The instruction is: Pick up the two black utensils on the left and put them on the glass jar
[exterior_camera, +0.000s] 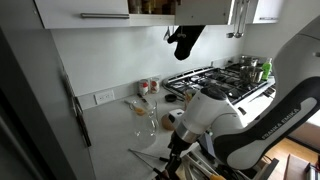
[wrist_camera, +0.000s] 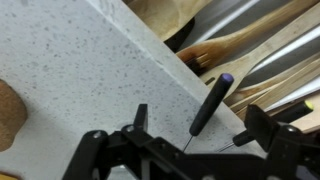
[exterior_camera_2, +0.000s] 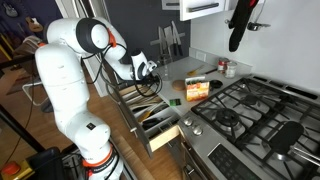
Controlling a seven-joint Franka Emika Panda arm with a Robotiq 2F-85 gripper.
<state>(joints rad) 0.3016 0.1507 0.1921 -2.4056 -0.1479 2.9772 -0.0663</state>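
Note:
In the wrist view my gripper (wrist_camera: pixel 200 122) is open, its two fingers wide apart over the speckled counter's edge. A slim black utensil handle (wrist_camera: pixel 211 103) with a thin wire at its lower end lies between the fingers and touches neither. A second black handle tip (wrist_camera: pixel 241 137) shows close to the right finger. The clear glass jar (exterior_camera: pixel 152 121) stands on the counter just beside my gripper (exterior_camera: pixel 177 139). In an exterior view my gripper (exterior_camera_2: pixel 151 72) is low over the counter above the open drawer; I can make out the jar there.
An open drawer (exterior_camera_2: pixel 150 112) full of wooden and metal utensils (wrist_camera: pixel 240 45) lies below the counter edge. Small red-lidded spice jars (exterior_camera: pixel 148 87) stand at the wall. A gas stove (exterior_camera: pixel 215 80) is beside the counter, and an orange-green box (exterior_camera_2: pixel 197 89) sits near it.

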